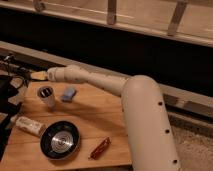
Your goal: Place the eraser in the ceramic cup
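Observation:
The ceramic cup [46, 97] is small and white and stands upright at the back left of the wooden table [102, 117]. Its mouth looks dark, and something dark sits inside it that may be the eraser; no eraser lies on the table. My gripper [31, 76] is at the end of the white arm, above and slightly left of the cup, apart from it. Dark cables and shadow behind it hide its tip.
A light-blue soft block [68, 93] lies just right of the cup. A round black dish with a metal centre [60, 140] sits at the front left, a white packet [29, 125] lies left of it, and a reddish-brown bar [99, 148] lies near the front edge. Dark gear [7, 100] stands at the left edge.

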`<state>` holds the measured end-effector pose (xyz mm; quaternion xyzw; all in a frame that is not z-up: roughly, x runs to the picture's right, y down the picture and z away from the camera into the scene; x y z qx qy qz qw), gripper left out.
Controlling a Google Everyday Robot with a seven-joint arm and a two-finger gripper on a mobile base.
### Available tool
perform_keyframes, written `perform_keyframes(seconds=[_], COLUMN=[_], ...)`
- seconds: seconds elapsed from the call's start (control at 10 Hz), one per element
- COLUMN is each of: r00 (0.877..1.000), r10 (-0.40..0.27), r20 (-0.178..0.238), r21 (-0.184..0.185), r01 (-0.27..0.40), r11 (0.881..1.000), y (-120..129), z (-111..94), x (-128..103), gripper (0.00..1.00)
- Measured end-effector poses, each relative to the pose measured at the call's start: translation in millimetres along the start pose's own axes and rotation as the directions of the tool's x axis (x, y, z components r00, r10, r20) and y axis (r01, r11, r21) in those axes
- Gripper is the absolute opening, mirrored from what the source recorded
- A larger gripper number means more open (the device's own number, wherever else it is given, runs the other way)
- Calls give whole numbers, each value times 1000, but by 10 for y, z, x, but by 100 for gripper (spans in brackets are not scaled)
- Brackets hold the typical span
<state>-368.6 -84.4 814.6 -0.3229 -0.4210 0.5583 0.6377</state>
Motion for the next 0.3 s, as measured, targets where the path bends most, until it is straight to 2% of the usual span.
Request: perform_keyframes(seconds=[0.3], r00=[1000], r10=[-4], r20=[-5], r21=[-5], r01=[4], r11=[1000], y=[41], z=[58], x=[-8], gripper=[62])
